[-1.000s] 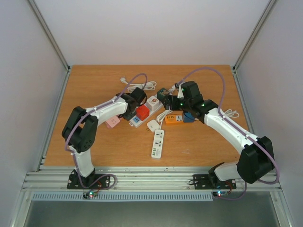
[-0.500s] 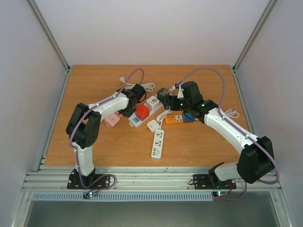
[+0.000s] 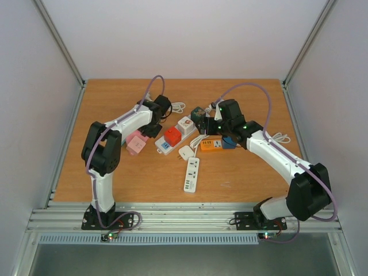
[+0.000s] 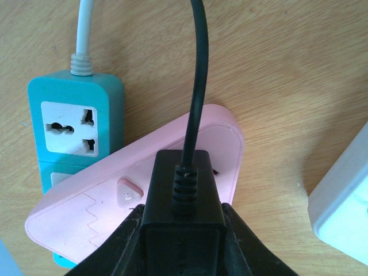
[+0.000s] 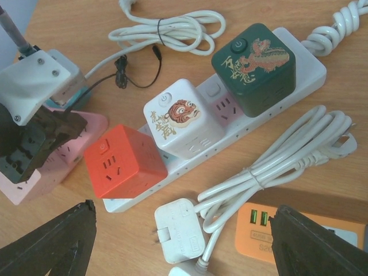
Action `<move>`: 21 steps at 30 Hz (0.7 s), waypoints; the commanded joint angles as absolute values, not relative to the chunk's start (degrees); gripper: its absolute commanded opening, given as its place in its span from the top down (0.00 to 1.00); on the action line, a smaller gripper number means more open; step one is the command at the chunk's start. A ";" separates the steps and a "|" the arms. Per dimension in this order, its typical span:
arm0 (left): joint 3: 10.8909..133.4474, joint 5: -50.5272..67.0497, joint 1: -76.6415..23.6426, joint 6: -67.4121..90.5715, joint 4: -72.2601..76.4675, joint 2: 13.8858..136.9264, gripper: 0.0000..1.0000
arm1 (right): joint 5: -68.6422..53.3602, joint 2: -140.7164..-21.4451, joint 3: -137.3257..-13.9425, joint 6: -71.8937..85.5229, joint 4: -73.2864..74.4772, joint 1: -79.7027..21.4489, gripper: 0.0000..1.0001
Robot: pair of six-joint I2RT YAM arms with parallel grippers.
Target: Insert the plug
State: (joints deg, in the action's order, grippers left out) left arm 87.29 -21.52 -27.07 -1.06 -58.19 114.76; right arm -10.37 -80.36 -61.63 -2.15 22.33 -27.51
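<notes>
Left arm: the upper link rises from its base at the near edge and folds at the elbow. The forearm runs away and rightward over the table [image 3: 115,98], wrist tipped down. The left gripper [image 4: 183,244] is pinching a black plug [image 4: 183,195] — jaws pressed against both flanks of its body, with the black cord [image 4: 198,75] running out of the plug's back. The plug sits over the pink power strip [image 4: 80,210], covering part of its face near the rounded end. We cannot tell whether the prongs are seated. The pink strip lies slantwise across a teal power strip [image 4: 75,123], touching it.

Right arm: the elbow is out toward the near right corner, the forearm reaches away and left to the table's centre, and the wrist is angled down over the clutter. The right gripper [image 5: 184,247] hovers with its jaws spread wide.

Under the right wrist camera we note a long white power strip [image 5: 299,69] carrying three cubes in a row: a red cube [image 5: 123,161], a white tiger cube [image 5: 181,118] and a dark green dragon cube [image 5: 253,69]. Just nearer lie a bundled white cord [image 5: 276,167], a white plug [image 5: 181,230] and an orange power strip [image 5: 276,230].

From above, a second white strip [image 3: 192,174] lies alone — nearer the bases than the rest.
</notes>
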 commanded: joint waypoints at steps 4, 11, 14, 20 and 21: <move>88.65 -15.08 -25.13 4.39 -67.66 118.89 0.74 | -8.06 -82.12 -64.42 -2.11 27.07 -27.23 0.16; 98.01 -14.38 -25.14 7.47 -68.53 110.19 0.29 | -8.07 -83.22 -66.12 -3.29 30.11 -27.62 0.23; 98.85 -13.64 -25.14 8.03 -66.85 105.54 0.24 | -6.44 -84.50 -66.70 -4.31 32.71 -28.81 0.23; 93.70 -10.77 -25.14 10.83 -59.72 92.96 0.24 | -2.59 -86.61 -65.97 -6.37 36.88 -34.90 0.25; 91.68 -9.13 -25.14 11.58 -57.80 90.26 0.24 | -2.17 -87.80 -66.11 -6.79 37.53 -36.15 0.26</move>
